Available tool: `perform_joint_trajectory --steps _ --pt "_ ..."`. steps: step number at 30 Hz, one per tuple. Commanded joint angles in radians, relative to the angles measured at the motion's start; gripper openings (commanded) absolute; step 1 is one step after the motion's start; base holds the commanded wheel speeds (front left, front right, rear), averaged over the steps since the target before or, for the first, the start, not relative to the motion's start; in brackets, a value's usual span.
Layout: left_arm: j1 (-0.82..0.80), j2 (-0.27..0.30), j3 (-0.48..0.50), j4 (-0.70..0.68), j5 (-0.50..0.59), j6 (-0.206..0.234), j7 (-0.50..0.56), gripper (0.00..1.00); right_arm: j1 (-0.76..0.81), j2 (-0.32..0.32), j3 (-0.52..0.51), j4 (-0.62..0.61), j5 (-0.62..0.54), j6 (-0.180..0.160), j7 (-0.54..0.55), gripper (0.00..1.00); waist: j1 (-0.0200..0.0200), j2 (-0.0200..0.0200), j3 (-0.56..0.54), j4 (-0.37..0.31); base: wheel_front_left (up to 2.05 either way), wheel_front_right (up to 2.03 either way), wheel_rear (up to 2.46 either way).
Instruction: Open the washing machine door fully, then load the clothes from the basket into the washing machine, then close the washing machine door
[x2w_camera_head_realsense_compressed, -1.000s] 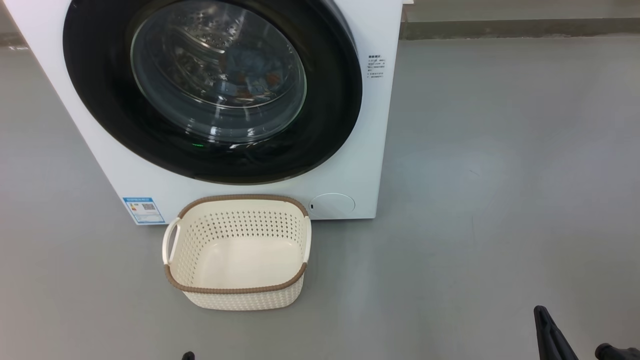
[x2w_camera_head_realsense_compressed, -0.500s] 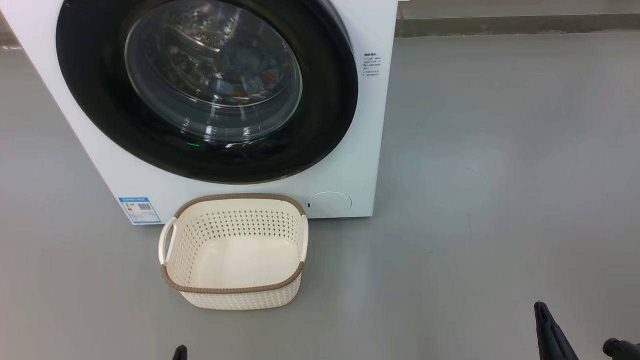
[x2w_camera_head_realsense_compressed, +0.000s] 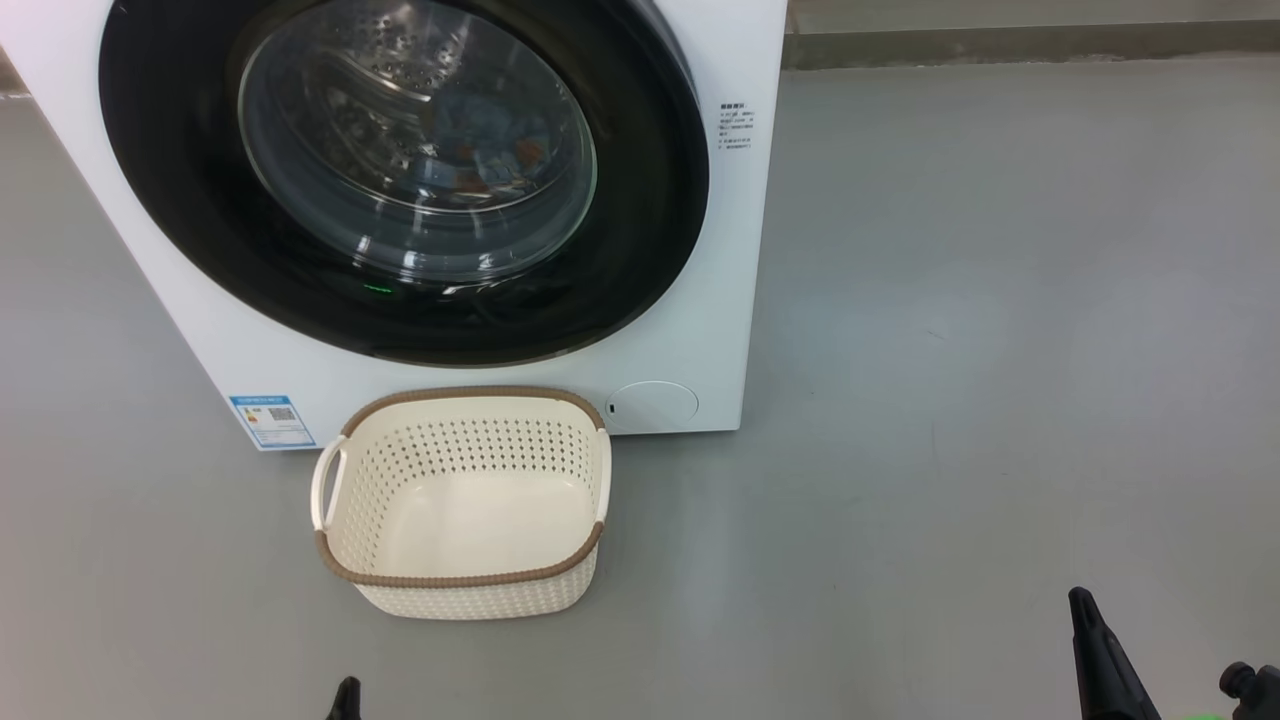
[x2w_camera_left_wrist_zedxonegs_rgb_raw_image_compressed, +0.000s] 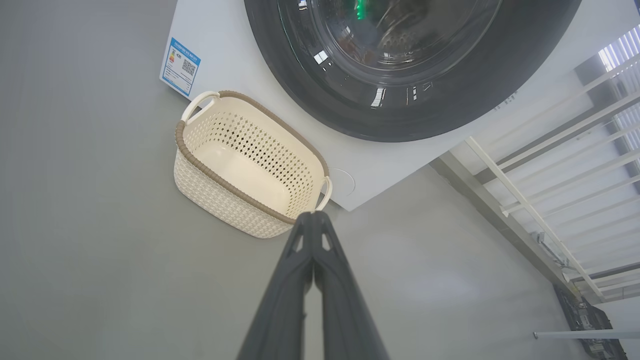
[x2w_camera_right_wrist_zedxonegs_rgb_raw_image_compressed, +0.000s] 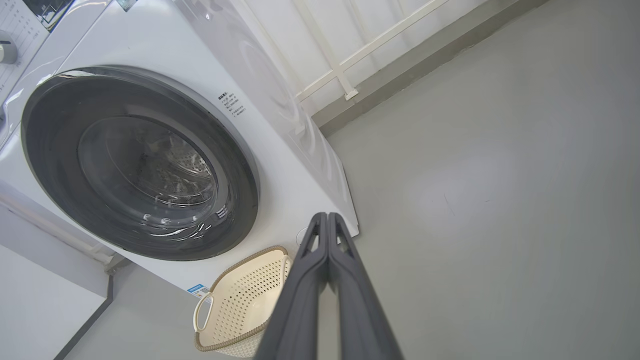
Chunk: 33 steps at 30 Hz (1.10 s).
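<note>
The washing machine (x2w_camera_head_realsense_compressed: 720, 260) stands white and boxy on the grey floor. Its door (x2w_camera_head_realsense_compressed: 650, 200), a glossy black ring around a glass bowl, lies flush against the front. Through the glass I see the clothes (x2w_camera_head_realsense_compressed: 490, 150), blue fabric with orange-brown marks, inside the steel drum. The cream basket (x2w_camera_head_realsense_compressed: 460, 590) sits just in front of the machine with nothing in it. My left gripper (x2w_camera_left_wrist_zedxonegs_rgb_raw_image_compressed: 314, 216) is shut, its tip low in the head view (x2w_camera_head_realsense_compressed: 347, 695), short of the basket. My right gripper (x2w_camera_right_wrist_zedxonegs_rgb_raw_image_compressed: 327, 217) is shut too, far to the right (x2w_camera_head_realsense_compressed: 1085, 620); neither holds anything.
A blue label sticker (x2w_camera_head_realsense_compressed: 270, 420) and a round service flap (x2w_camera_head_realsense_compressed: 652, 405) mark the machine's lower front. A skirting strip (x2w_camera_head_realsense_compressed: 1000, 45) runs along the back wall, and a white railing (x2w_camera_left_wrist_zedxonegs_rgb_raw_image_compressed: 540, 210) stands beside the machine. Open grey floor (x2w_camera_head_realsense_compressed: 1000, 350) lies to the right.
The whole head picture has drifted a little, so the camera moved. Both gripper tips have come slightly higher into the head view. Door, basket and clothes are as before.
</note>
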Motion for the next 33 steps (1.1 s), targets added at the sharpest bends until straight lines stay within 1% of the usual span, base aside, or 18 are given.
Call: perform_joint_trajectory --steps 1,33 --pt "-0.047 0.013 0.021 -0.027 -0.018 -0.004 0.005 0.00 -0.040 -0.010 0.010 -0.019 0.028 -0.002 0.004 0.00 -0.0001 0.0000 0.000 -0.001 0.00 0.00 0.00" --pt "-0.108 0.019 0.090 -0.034 -0.333 -0.018 0.098 0.00 -0.115 -0.016 0.020 0.030 0.411 -0.004 0.099 0.00 -0.0001 0.0000 0.011 -0.022 0.00 0.00 0.00"
